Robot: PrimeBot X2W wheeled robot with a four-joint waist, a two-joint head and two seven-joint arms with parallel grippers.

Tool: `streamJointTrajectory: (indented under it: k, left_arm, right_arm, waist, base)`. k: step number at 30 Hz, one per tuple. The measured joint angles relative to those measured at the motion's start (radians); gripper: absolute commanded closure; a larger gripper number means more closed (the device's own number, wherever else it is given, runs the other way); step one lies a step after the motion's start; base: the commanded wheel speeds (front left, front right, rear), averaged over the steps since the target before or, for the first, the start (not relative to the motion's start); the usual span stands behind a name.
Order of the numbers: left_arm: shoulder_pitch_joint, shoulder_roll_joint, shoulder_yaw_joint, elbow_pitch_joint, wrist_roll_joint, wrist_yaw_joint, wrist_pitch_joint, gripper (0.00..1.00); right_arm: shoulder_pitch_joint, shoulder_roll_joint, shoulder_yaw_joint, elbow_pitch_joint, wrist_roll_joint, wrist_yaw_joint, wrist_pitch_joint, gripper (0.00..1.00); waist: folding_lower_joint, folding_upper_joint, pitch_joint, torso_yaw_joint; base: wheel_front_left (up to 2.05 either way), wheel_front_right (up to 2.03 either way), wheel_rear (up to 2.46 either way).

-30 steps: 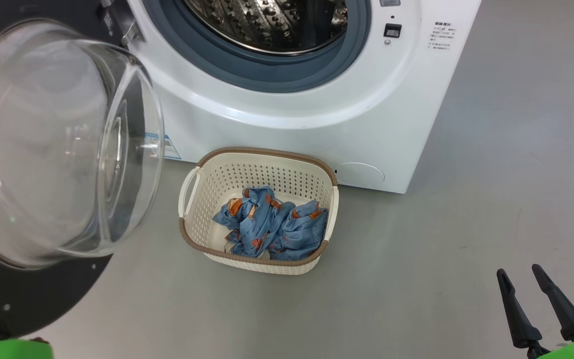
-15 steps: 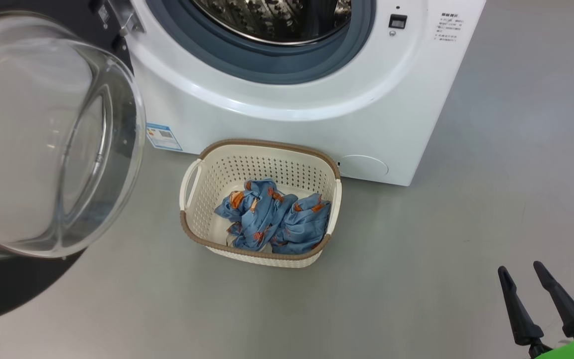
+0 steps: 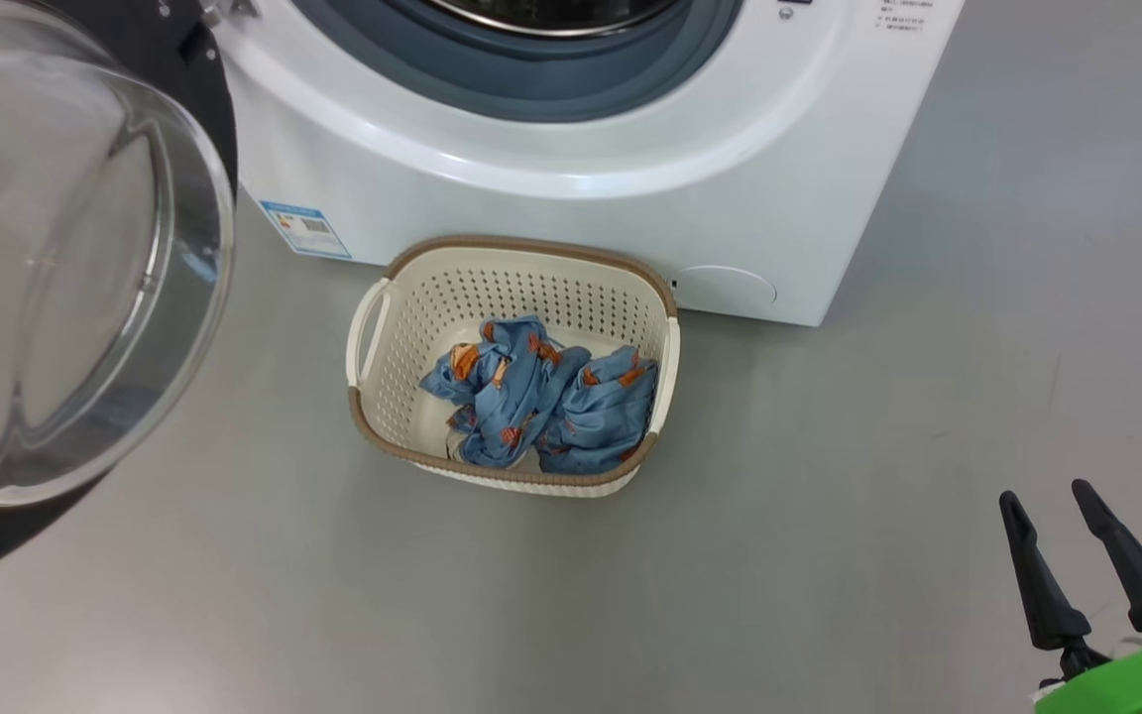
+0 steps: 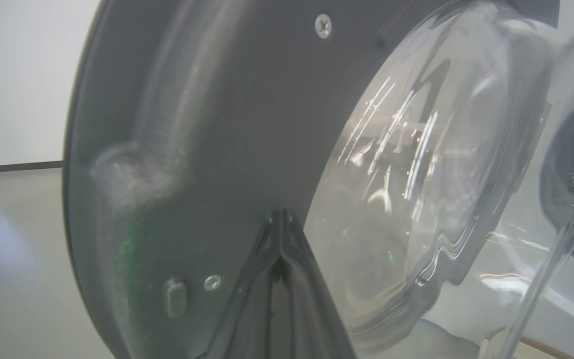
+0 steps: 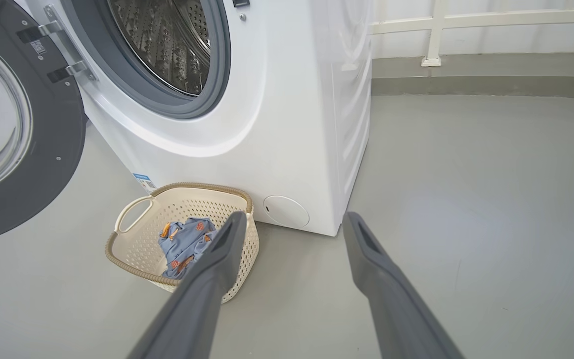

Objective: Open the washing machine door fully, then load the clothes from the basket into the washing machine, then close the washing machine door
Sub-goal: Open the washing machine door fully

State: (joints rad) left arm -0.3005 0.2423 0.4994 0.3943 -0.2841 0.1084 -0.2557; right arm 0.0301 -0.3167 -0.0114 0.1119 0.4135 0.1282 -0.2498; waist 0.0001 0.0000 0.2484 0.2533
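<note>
I see left gripper (image 4: 281, 218) clenched, empty, tips at washing machine door (image 4: 207, 124) dark rim; contact unclear. Right gripper (image 3: 1045, 493) spread wide, empty, over floor (image 3: 829, 555).

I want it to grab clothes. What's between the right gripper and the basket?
Only bare floor lies between right gripper and basket, seen in head view.

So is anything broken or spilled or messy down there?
Nothing looks broken or spilled. The small cream plastic basket stands upright on the grey floor before the big white washing machine, with the crumpled blue-grey clothes all inside it. The round black-rimmed glass door hangs open.
</note>
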Motion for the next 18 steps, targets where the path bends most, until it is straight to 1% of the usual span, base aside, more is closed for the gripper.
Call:
streamJointTrajectory:
  k: [8,18]
  left_arm:
    - [-0.058,0.03,0.034,0.053,0.008,0.003,-0.001,1.0]
    - [-0.078,0.044,0.042,0.082,0.017,0.03,-0.001,1.0]
  right_arm:
    - [-0.017,-0.005,0.0,-0.002,0.0,0.0,0.0,0.0]
    - [-0.036,-0.01,0.001,-0.002,0.0,0.0,0.0,0.0]
  waist:
    - [0.0,0.0,0.034,-0.005]
    - [-0.0001,0.0,0.041,-0.007]
  base:
    - [0.0,0.0,0.0]
    - [0.0,0.0,0.0]
